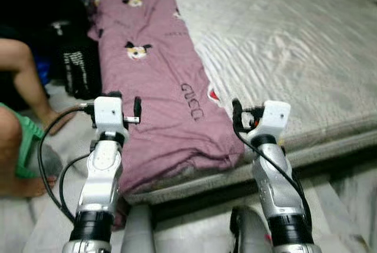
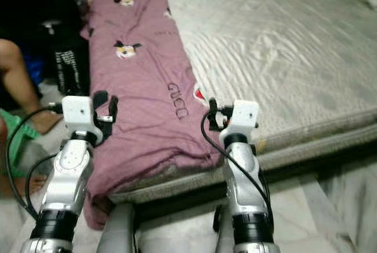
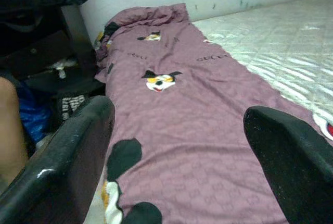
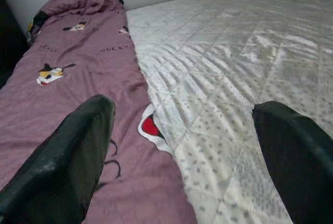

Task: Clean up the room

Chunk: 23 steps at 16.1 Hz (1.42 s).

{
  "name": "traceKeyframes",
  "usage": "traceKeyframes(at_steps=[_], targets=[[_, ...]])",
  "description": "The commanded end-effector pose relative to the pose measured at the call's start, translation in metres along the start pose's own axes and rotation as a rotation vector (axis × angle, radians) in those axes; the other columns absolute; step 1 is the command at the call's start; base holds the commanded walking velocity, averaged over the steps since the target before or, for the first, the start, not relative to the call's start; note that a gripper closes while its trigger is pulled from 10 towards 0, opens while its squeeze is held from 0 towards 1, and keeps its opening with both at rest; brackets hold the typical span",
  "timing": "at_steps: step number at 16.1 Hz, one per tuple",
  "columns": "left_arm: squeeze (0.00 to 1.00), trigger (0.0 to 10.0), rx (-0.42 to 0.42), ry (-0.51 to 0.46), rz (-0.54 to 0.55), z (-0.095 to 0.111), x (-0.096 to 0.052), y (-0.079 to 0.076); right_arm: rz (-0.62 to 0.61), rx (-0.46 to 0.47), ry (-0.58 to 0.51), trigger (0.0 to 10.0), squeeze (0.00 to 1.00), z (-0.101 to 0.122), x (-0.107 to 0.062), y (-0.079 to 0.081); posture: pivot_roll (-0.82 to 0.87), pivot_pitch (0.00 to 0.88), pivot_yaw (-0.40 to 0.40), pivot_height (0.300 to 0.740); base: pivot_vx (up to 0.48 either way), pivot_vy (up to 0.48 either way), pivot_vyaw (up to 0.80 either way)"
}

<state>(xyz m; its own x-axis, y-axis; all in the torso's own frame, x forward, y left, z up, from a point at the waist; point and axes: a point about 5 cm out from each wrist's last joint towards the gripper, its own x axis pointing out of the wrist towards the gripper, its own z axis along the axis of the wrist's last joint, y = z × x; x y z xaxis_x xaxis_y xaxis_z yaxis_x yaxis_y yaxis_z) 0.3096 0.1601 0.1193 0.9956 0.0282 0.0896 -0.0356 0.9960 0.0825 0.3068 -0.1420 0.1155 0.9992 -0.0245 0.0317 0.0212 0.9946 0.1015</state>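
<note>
I am standing at the foot edge of a bed point(image 1: 306, 59) covered by a pale quilted mattress surface. A mauve blanket point(image 1: 159, 76) printed with cartoon mouse faces and lettering is lying folded in a long strip along the bed's left side, running from the wall end down to the near edge, where its lower corner is drooping over the side. I am holding my left gripper point(image 1: 127, 112) raised over the blanket's near left part, its fingers point(image 3: 62, 161) spread wide with nothing between them. I am holding my right gripper point(image 1: 244, 117) raised just at the blanket's right border, where the mauve fabric meets the bare mattress; its fingers point(image 4: 67, 156) are likewise wide apart and empty. A red-and-white patch point(image 4: 150, 126) is showing at that border. To the left of the bed a person's bare legs point(image 1: 23, 82) are resting on the floor, beside a dark bag point(image 1: 76, 67) with white lettering.
</note>
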Motion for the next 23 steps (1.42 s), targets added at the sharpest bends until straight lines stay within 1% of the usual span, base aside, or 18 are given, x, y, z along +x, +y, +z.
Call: traceKeyframes(at_steps=[1, 5, 6, 9, 10, 14, 16, 18, 20, 21, 23], targets=[[0.00, 10.0, 0.007, 0.010, 0.025, -0.001, 0.000, 0.003, 0.006, -0.020, 0.002, 10.0, 0.00, -0.002, -0.003, 0.001, 0.03, 0.000, 0.070, 0.689, 0.000, 0.000, 0.00], [0.00, 10.0, 0.007, 0.026, 0.018, -0.004, -0.004, 0.000, -0.001, -0.034, 0.009, 10.0, 0.00, -0.004, -0.008, -0.003, 0.02, 0.000, 0.068, 0.733, 0.000, 0.000, 0.00], [0.00, 10.0, 0.008, 0.031, 0.012, -0.007, -0.005, 0.000, -0.008, -0.042, 0.010, 10.0, 0.00, -0.005, -0.009, -0.006, 0.01, 0.000, 0.069, 0.740, 0.000, 0.000, 0.00], [0.00, 10.0, 0.022, 0.041, -0.005, -0.013, -0.006, 0.001, -0.028, -0.075, 0.013, 10.0, 0.00, -0.008, -0.015, -0.017, 0.00, 0.000, 0.076, 0.740, 0.000, 0.000, 0.00], [0.00, 10.0, 0.024, 0.043, -0.006, -0.013, -0.006, 0.001, -0.032, -0.081, 0.016, 10.0, 0.00, -0.009, -0.016, -0.018, 0.00, 0.000, 0.079, 0.740, 0.000, 0.000, 0.00], [0.00, 10.0, 0.050, 0.067, -0.017, -0.023, -0.006, 0.002, -0.044, -0.113, 0.059, 10.0, 0.00, -0.027, -0.026, -0.024, 0.00, 0.000, 0.094, 0.740, 0.000, 0.000, 0.00], [0.00, 10.0, 0.051, 0.055, -0.031, -0.023, -0.007, 0.000, -0.042, -0.116, 0.067, 10.0, 0.00, -0.032, -0.029, -0.025, -0.01, 0.000, 0.108, 0.740, 0.000, 0.000, 0.00], [0.00, 10.0, 0.046, 0.046, -0.030, -0.022, -0.008, 0.001, -0.047, -0.113, 0.061, 10.0, 0.00, -0.032, -0.029, -0.025, -0.01, 0.000, 0.113, 0.740, 0.000, 0.000, 0.00], [0.00, 10.0, 0.047, 0.036, -0.034, -0.022, -0.011, 0.004, -0.039, -0.091, 0.044, 10.0, 0.00, -0.031, -0.026, -0.019, 0.00, 0.000, 0.108, 0.740, 0.000, 0.000, 0.00], [0.00, 10.0, 0.055, 0.039, -0.026, -0.023, -0.013, 0.008, -0.030, -0.093, 0.044, 10.0, 0.00, -0.031, -0.024, -0.015, 0.01, 0.000, 0.100, 0.740, 0.000, 0.000, 0.00], [0.00, 10.0, 0.060, 0.047, -0.016, -0.026, -0.015, 0.010, -0.023, -0.110, 0.048, 10.0, 0.00, -0.033, -0.024, -0.013, 0.02, 0.000, 0.098, 0.740, 0.000, 0.000, 0.00]])
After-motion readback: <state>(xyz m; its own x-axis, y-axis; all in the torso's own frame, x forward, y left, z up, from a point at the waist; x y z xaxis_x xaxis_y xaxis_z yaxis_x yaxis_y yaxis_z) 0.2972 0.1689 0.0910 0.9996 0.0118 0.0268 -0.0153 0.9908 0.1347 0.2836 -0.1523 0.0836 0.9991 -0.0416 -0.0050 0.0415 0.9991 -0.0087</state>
